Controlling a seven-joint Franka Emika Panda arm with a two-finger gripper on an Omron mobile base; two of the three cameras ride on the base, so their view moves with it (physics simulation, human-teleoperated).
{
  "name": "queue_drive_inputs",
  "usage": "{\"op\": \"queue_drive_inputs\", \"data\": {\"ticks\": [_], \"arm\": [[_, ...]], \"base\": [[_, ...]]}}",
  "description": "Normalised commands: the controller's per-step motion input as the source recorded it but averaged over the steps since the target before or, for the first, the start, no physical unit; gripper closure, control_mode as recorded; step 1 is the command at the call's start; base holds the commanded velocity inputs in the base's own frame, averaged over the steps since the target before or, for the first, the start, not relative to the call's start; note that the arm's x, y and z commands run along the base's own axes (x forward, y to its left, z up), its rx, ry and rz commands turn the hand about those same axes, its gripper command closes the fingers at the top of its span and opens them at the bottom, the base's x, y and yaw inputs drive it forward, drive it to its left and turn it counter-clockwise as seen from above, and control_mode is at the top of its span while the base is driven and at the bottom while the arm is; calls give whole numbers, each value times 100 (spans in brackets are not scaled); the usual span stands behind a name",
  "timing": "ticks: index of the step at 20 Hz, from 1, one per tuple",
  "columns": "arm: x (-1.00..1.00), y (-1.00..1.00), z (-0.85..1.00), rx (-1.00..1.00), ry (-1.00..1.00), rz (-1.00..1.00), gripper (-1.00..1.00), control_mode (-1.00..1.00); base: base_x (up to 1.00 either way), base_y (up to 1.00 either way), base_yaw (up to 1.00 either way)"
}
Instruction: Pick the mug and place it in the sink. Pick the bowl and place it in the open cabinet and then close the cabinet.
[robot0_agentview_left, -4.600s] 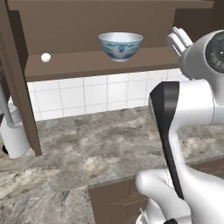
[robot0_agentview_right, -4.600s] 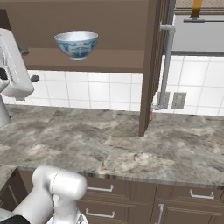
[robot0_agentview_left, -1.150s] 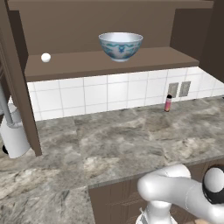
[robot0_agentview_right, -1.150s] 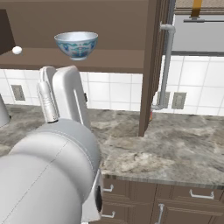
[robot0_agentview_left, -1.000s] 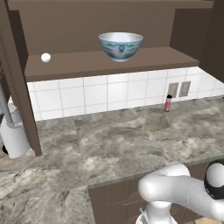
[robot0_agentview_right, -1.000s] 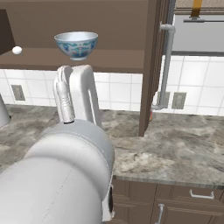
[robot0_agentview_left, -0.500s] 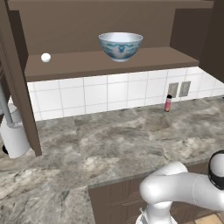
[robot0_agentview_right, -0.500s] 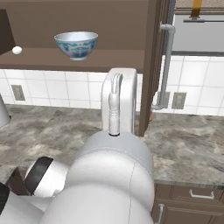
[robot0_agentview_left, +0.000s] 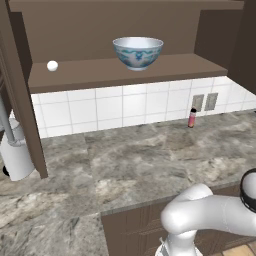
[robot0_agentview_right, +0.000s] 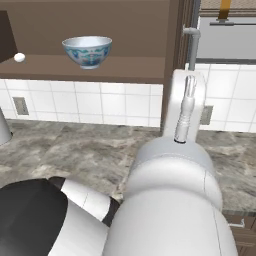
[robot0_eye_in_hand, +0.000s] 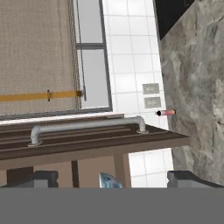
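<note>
Bowl (robot0_agentview_left: 138, 51) sat on the cabinet (robot0_agentview_left: 125, 70) shelf; hand (robot0_eye_in_hand: 112, 178) was wide open, empty, facing the door handle (robot0_eye_in_hand: 85, 127). Could've slipped off it or clipped the door edge.

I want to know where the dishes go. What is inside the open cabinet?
On the cabinet shelf stands the bowl, and a small white ball lies farther left. The bowl's inside is hidden by its rim.
</note>
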Motion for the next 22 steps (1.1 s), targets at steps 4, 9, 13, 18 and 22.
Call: {"op": "queue_drive_inputs", "data": {"ticks": [4, 9, 13, 18, 22], "arm": [[0, -33, 2, 4, 5, 12, -100, -100], [0, -29, 0, 4, 8, 17, -100, -100], [18, -20, 0, 4, 19, 20, -100, -100], [24, -20, 0, 4, 17, 18, -100, -100], [11, -24, 0, 0, 5, 16, -100, -100]], "base": [[0, 0, 0], [0, 0, 0], [0, 0, 0], [0, 0, 0], [0, 0, 0]]}}
